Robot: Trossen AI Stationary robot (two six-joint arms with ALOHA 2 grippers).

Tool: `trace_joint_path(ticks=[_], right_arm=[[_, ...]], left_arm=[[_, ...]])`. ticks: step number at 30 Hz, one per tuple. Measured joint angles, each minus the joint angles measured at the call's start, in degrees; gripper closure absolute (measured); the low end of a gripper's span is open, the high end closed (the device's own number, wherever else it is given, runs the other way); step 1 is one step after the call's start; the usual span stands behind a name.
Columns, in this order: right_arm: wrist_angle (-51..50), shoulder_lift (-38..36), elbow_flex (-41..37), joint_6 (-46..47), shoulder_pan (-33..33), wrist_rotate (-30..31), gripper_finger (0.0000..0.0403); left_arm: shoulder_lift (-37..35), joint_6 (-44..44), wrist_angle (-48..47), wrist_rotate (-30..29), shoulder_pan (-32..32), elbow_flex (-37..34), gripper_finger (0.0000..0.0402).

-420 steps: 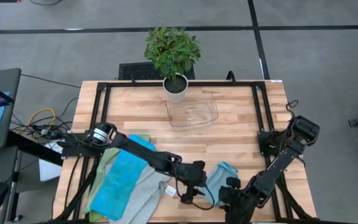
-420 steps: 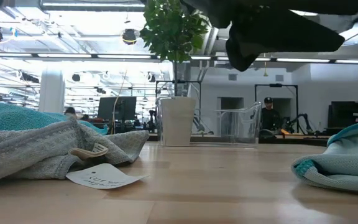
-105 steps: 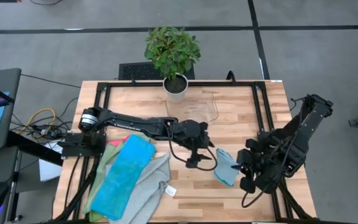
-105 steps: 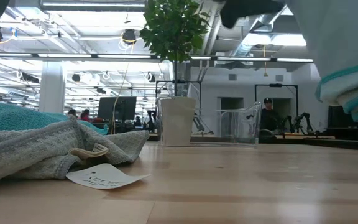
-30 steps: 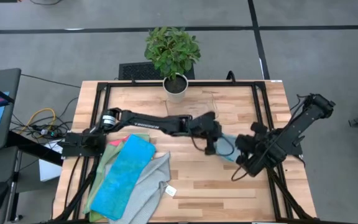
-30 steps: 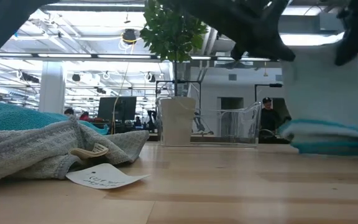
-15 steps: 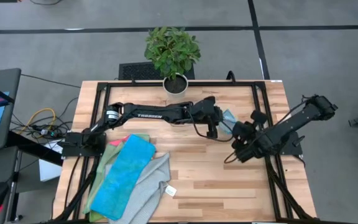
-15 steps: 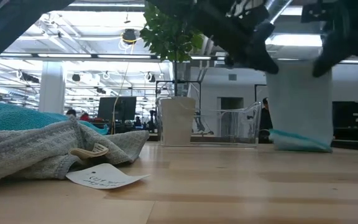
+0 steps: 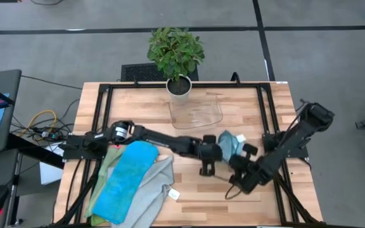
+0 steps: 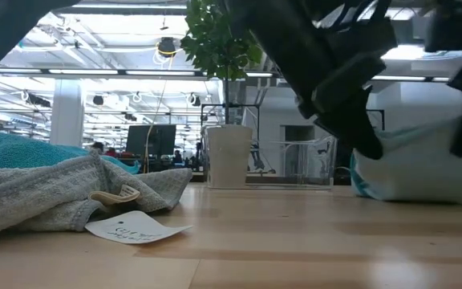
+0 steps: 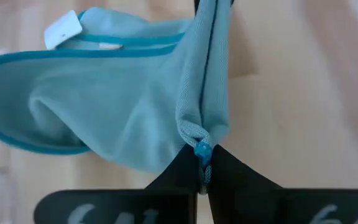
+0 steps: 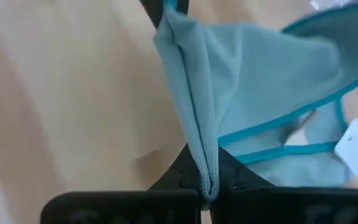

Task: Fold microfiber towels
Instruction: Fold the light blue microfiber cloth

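Both dark grippers on one cloth, mid-table, right of centre. Left gripper [image 9: 209, 166] reaching in from the left side, fingers pinched tight on the edge of the small light grey microfiber towel with teal edging [image 9: 228, 145]. Seen close in the left wrist view: left gripper [image 11: 202, 167] clamped on a bunched corner of the grey towel [image 11: 123, 106], teal hem trailing round, a white label [image 11: 63, 28] at the far corner. Right gripper [image 9: 240, 168] just beside the left one, also nipped narrow on the same cloth. Confirmed in the right wrist view: right gripper [image 12: 207, 180] gripping a folded ridge of the towel [image 12: 253, 81], cloth draping away over bare wood. From table level, grey towel [image 10: 419, 164] bulging down with its underside at the tabletop, dark arm links crossing in front.

Off to the left edge of the light wooden table [image 9: 246, 104]: a loose heap, with a bright blue microfiber towel [image 9: 127, 179] on top, a larger plain grey cloth [image 9: 151, 190] partly under it with a small white tag [image 9: 174, 195], green and pink edges peeking out behind. Well apart at the back: a clear plastic tray [image 9: 197, 114], and just behind it a leafy green plant in a white pot [image 9: 177, 60].
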Motion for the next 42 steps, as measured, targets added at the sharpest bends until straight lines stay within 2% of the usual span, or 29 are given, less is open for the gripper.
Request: trace_joint_path(ticks=[7, 11, 20, 25, 30, 32, 40, 42], right_arm=[[5.33, 9.28, 3.80, 6.23, 5.67, -0.84, 0.0380], [8.05, 13.56, 6.45, 5.93, 6.67, -1.53, 0.0371], [10.78, 20.35, 10.38, 3.07, 8.12, -4.43, 0.0367], [12.02, 20.52, 10.58, 1.79, 8.25, -4.58, 0.0365], [12.58, 20.56, 10.53, 1.17, 8.56, -5.13, 0.0365], [13.39, 20.57, 10.58, 0.50, 9.12, -5.36, 0.0364], [13.45, 20.63, 10.75, -1.87, 9.81, -5.92, 0.0362], [13.39, 20.63, 10.75, -1.87, 9.89, -5.92, 0.0362]], left_arm=[[0.19, -2.02, -1.28, 2.99, -4.76, -0.09, 0.0401], [0.26, -3.12, -1.95, 2.07, -6.55, -0.15, 0.0392], [2.75, -4.14, -7.17, 7.21, -8.66, -0.68, 0.0378], [2.17, -4.83, -8.22, 5.50, -8.73, -0.73, 0.0378], [-0.86, -8.33, -7.14, -3.89, -8.37, -0.79, 0.0391], [-1.97, -10.27, -7.01, -5.24, -8.17, -0.77, 0.0398], [-2.61, -13.42, 9.99, 4.78, -9.06, -0.68, 0.0401], [-2.15, -13.28, 11.85, 6.68, -9.48, -0.68, 0.0401]])
